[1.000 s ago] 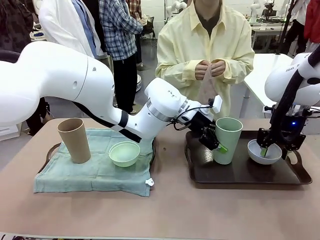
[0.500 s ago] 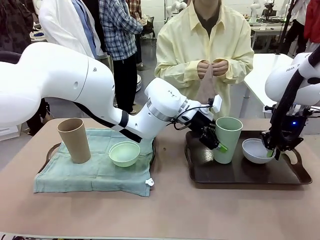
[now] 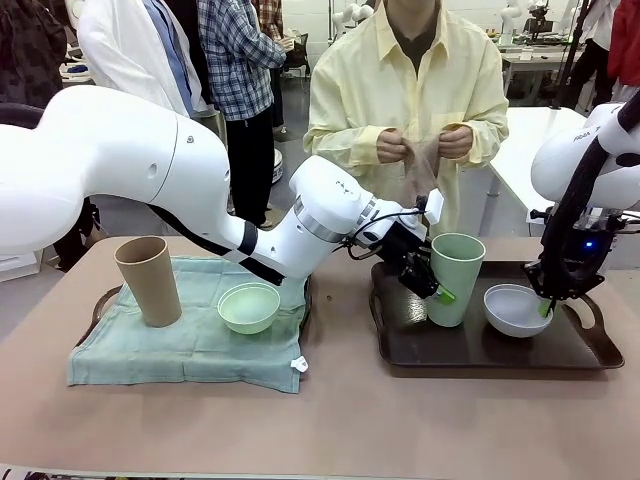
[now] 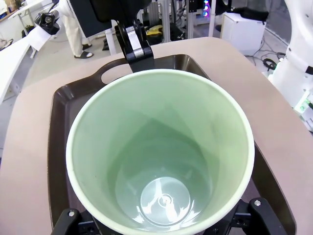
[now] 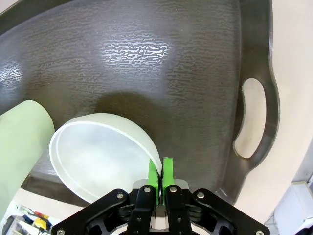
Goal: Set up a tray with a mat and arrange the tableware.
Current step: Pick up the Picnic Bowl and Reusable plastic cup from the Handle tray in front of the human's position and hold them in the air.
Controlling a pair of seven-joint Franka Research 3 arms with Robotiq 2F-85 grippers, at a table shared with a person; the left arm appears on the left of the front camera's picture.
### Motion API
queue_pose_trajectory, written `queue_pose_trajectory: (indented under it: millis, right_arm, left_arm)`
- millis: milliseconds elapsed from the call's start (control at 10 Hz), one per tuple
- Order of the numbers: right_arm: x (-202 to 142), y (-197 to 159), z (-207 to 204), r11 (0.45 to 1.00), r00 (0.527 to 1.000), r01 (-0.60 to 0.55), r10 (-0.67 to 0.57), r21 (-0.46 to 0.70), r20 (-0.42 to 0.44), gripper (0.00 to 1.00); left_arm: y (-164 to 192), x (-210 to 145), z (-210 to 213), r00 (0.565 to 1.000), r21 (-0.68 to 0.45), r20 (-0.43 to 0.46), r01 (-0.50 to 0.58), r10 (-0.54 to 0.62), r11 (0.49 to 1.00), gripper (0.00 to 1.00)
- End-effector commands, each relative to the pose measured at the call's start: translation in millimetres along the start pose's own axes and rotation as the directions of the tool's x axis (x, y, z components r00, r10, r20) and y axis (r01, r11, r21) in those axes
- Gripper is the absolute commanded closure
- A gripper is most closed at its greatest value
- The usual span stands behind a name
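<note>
The left gripper (image 3: 433, 287) is at the left side of the pale green tumbler (image 3: 456, 280), which it clamps by the wall. The tumbler is upright, left of the dark tray's (image 3: 470, 352) middle. The whitish-blue bowl (image 3: 515, 308) is tilted near the tray's right handle. Its rim is pinched between the closed pads of the right gripper (image 5: 160, 172); contact with the tray cannot be determined. The tan tumbler (image 3: 148, 280) and mint green bowl (image 3: 248, 305) rest on a green mat (image 3: 180, 350) covering a second tray (image 3: 100, 302) at the table's (image 3: 330, 425) left. A person (image 3: 410, 80) stands at the far edge.
</note>
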State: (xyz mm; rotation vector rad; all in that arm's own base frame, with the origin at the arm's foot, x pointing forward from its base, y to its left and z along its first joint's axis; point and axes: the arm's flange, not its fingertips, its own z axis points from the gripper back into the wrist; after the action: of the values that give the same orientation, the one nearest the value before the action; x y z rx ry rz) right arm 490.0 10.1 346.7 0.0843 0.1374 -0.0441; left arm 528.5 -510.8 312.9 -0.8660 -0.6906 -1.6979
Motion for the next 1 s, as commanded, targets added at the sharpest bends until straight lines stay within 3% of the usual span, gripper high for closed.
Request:
queue_pose_trajectory:
  millis: [0,100,200,600,900]
  right_arm:
    - [3.0,-1.8,-5.7,1.0,1.0,-0.01,0.01,0.014,0.005,1.0]
    - [1.3,-2.6,-3.3,1.0,1.0,-0.006,0.006,0.009,-0.01,1.0]
    - [-6.7,-4.4,8.5,0.999,1.0,-0.013,0.014,0.029,-0.005,1.0]
    - [-70.1,-10.0,103.7,0.998,0.992,-0.059,0.055,0.026,0.111,1.0]
    - [-112.2,-6.3,167.8,0.999,0.979,-0.053,0.049,0.015,0.198,1.0]
  left_arm:
    - [2.6,2.1,0.0,1.0,-0.001,0.004,-0.023,0.023,1.0,0.74]
    - [2.7,1.9,0.9,1.0,0.0,0.001,-0.026,0.026,1.0,0.74]
    - [0.2,4.8,11.0,0.999,0.009,0.003,-0.042,0.042,0.999,1.0]
    - [-49.6,60.2,103.5,0.996,0.063,0.036,-0.081,0.079,0.995,1.0]
    - [-91.1,109.2,141.7,0.997,0.123,0.024,-0.081,0.079,0.989,1.0]
